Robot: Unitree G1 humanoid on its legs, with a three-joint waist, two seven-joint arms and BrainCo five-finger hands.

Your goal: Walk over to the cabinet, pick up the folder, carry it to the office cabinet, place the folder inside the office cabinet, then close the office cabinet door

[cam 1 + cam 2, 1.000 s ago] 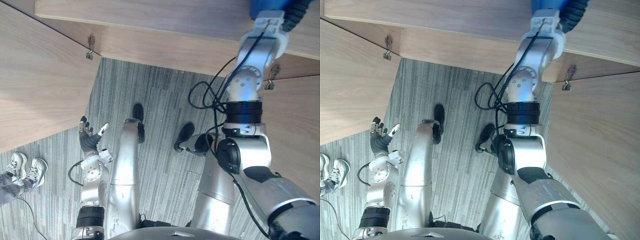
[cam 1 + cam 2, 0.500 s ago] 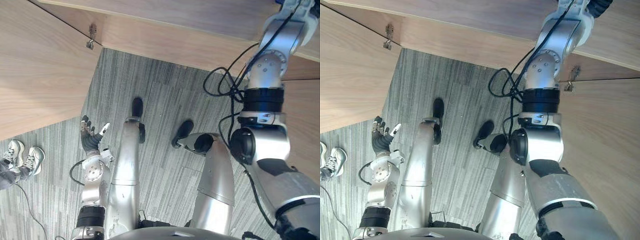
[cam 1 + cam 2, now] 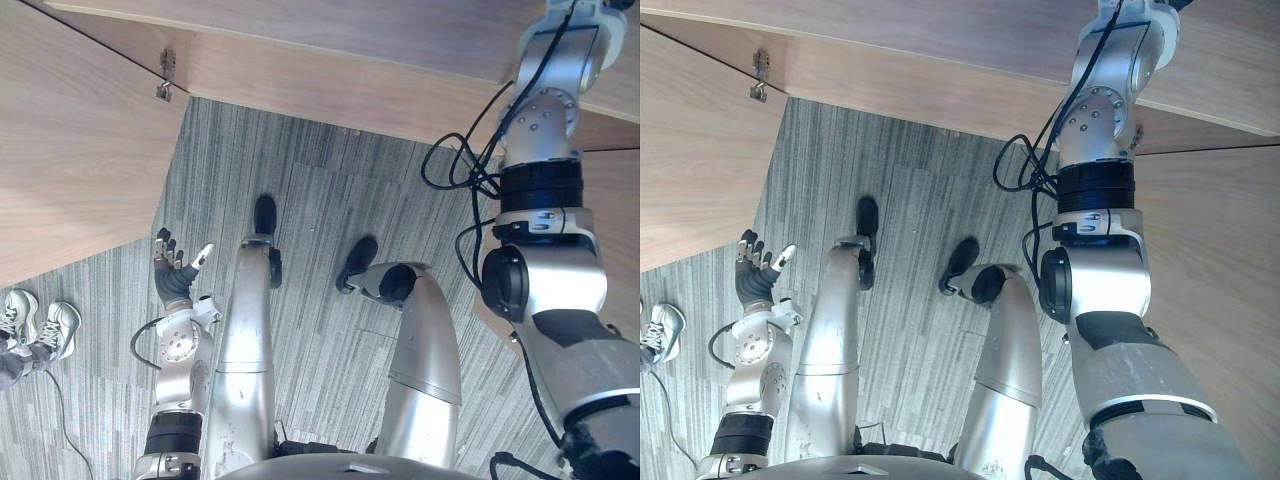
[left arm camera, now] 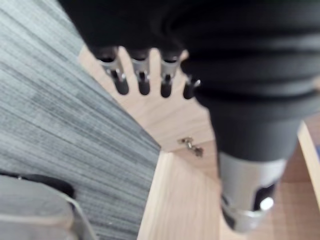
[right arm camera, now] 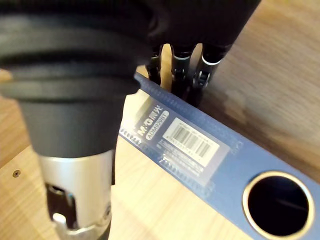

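Observation:
The blue folder [image 5: 220,160] lies on pale wood inside the cabinet, its spine showing a white label and a round finger hole [image 5: 276,202]. My right hand [image 5: 181,70] is over the folder's far end, its fingers straight and their dark tips at the folder's edge. The right arm [image 3: 545,110] reaches up past the cabinet's front board [image 3: 350,60]. My left hand [image 3: 172,270] hangs at my left side above the carpet, fingers spread and holding nothing.
The cabinet's left door [image 3: 70,150] stands open, hinged [image 3: 165,78] at the front board. The right door [image 3: 1215,260] stands open on the other side. Grey striped carpet [image 3: 320,200] lies between them. A person's pale shoes [image 3: 35,328] are at the far left.
My right arm has swung rightward and stretched further up past the top edge, and the blue folder went out of the eye views with it. The camera has shifted slightly. The left hand has held still.

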